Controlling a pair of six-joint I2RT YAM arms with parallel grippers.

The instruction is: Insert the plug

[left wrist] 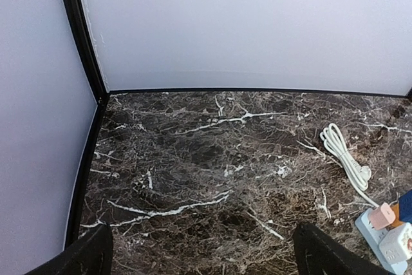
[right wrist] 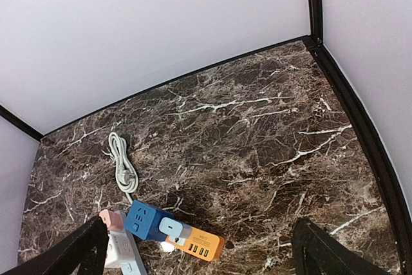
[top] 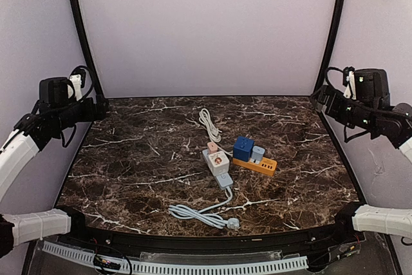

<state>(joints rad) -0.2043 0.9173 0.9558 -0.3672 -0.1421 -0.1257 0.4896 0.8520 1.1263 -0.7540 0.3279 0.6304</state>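
Plug at 6 o'clock of the white power strip, likely light, rigid, smooth-sided on a limp cable: grip across body flanks, never by cable, noting left gripper and right gripper both spread wide and empty.

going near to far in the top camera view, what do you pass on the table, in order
grey-blue cord bundle -> white power strip -> coiled white cable; the orange strip and blue cube lie level with the white strip, so they are left out.
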